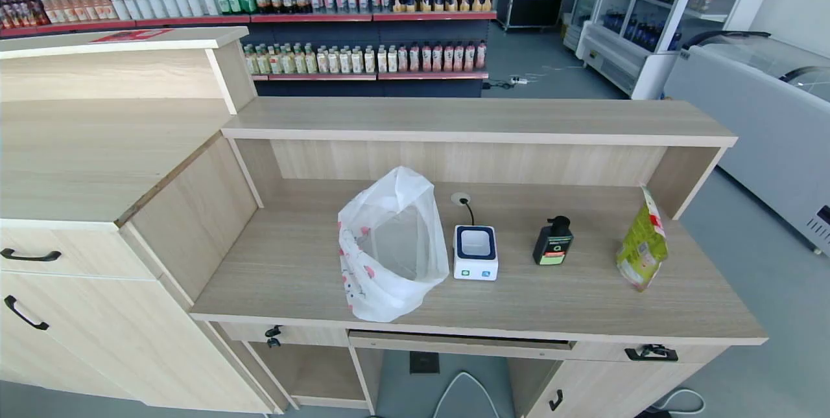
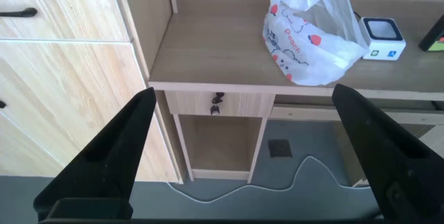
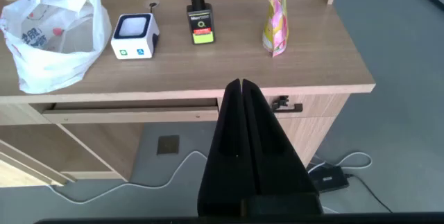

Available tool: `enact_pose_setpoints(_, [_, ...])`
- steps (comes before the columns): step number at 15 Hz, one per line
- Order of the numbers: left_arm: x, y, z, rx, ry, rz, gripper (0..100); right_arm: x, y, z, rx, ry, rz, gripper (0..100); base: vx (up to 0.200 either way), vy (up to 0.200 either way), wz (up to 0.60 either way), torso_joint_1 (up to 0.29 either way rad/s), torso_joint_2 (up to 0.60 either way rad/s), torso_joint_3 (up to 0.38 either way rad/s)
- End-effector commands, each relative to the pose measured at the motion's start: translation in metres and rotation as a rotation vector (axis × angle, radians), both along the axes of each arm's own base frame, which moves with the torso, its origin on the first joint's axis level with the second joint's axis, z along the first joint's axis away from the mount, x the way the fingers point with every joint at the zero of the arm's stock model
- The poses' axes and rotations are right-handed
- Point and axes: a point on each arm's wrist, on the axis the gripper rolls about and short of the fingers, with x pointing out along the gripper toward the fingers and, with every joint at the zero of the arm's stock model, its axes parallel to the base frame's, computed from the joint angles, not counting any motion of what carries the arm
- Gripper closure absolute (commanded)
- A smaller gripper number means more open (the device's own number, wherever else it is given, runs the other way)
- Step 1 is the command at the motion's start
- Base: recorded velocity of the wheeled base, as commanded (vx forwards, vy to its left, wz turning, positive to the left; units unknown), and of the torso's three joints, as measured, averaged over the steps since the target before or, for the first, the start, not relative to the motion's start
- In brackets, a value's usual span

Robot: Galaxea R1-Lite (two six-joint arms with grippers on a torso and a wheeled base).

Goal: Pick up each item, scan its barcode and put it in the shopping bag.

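In front of the tabletop [image 1: 519, 304], the left claw [image 2: 244, 92] gapes wide and empty; the right claw [image 3: 241, 83] is pressed closed on nothing. Farther off, left to right, stand the shopping bag [image 1: 389, 249], scanner [image 1: 475, 251], pump bottle [image 1: 553, 241] and green pouch [image 1: 643, 243].

On the counter [image 1: 292, 269], left to right: shopping bag [image 1: 389, 256]; scanner [image 1: 475, 251] just beside; bottle [image 1: 553, 243]; pouch [image 1: 642, 246].

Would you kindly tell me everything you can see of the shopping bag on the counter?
The shopping bag is thin, translucent white plastic with small red and dark prints on its side. It stands crumpled but upright on the wooden counter, mouth open and seemingly empty, just left of the white scanner; whether they touch is unclear.
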Motion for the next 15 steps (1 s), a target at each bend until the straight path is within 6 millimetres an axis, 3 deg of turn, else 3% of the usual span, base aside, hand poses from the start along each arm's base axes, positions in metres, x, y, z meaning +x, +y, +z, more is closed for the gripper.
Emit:
enact_pose_setpoints(1, [0.0,0.0,0.0,0.0,0.001,0.0,0,0.0,0.0,0.0,0.003,0.0,0.001,100,0.0,0.0,0.0,0.0,0.0,0.0])
enact_pose_setpoints(7, [0.0,0.0,0.0,0.0,0.001,0.002,0,-0.001,0.0,0.005,-0.004,-0.019,-0.003,100,0.0,0.0,0.0,0.0,0.0,0.0])
enact_pose_setpoints(8, [0.0,0.0,0.0,0.0,0.001,0.002,0,-0.004,0.0,0.035,-0.003,-0.036,0.034,100,0.0,0.0,0.0,0.0,0.0,0.0])
enact_pose_setpoints(10, [0.0,0.0,0.0,0.0,0.001,0.0,0,0.025,0.001,0.111,0.069,0.035,0.091,100,0.0,0.0,0.0,0.0,0.0,0.0])
enact_pose_setpoints(11, [0.0,0.0,0.0,0.0,0.001,0.0,0,0.048,0.002,0.137,0.077,0.068,0.068,100,0.0,0.0,0.0,0.0,0.0,0.0])
enact_pose_setpoints(12, [0.0,0.0,0.0,0.0,0.001,0.002,0,0.07,0.001,0.149,0.058,0.12,0.007,100,0.0,0.0,0.0,0.0,0.0,0.0])
enact_pose_setpoints(15, [0.0,0.0,0.0,0.0,0.001,0.0,0,0.121,-0.002,0.14,-0.014,0.262,-0.033,100,0.0,0.0,0.0,0.0,0.0,0.0])
